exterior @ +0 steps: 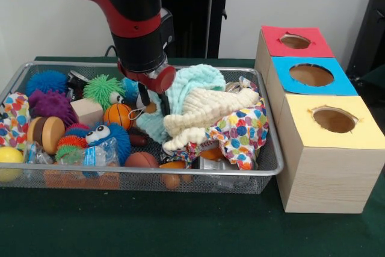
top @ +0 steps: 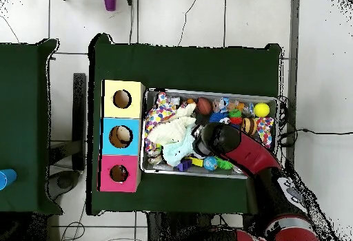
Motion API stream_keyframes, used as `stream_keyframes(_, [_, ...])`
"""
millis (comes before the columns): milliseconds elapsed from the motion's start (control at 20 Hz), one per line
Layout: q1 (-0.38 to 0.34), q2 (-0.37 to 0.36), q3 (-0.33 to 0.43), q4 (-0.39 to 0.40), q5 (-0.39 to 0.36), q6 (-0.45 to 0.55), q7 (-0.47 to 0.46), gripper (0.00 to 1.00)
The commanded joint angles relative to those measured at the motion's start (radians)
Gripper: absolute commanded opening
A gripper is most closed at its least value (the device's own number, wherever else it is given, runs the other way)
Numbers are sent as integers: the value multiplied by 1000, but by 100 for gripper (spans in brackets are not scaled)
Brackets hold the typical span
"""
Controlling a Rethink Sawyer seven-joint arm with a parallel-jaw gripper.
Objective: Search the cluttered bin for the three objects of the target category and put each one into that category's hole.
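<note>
Wire bin [exterior: 274, 170] is sitting on the green desk [exterior: 180, 227], crammed rim to rim; end effector [exterior: 153, 103] is hanging mid-bin with fingers fully parted, gripping nothing, beside the cream cloth [exterior: 207, 109].

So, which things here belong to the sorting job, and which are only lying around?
Job:
- gripper
- wire bin with its mixed toys and cloths
- red box, blue box, yellow box, each with a hole

Lying around:
- purple cup
- blue cup
</note>
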Motion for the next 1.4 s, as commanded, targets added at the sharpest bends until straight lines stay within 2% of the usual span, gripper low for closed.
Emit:
stream_keyframes(50, [-3, 0, 96, 44, 48, -9, 136, 100])
stream_keyframes(500, [-33, -125, 165, 149, 132, 109, 135, 100])
stream_keyframes(850, [-14, -181, 168, 176, 181, 159, 146, 100])
stream_keyframes(1100, [-4, -177, 162, 167, 194, 169, 144, 100])
stream_keyframes(1400, [-7, -96, 174, 157, 187, 46, 120, 100])
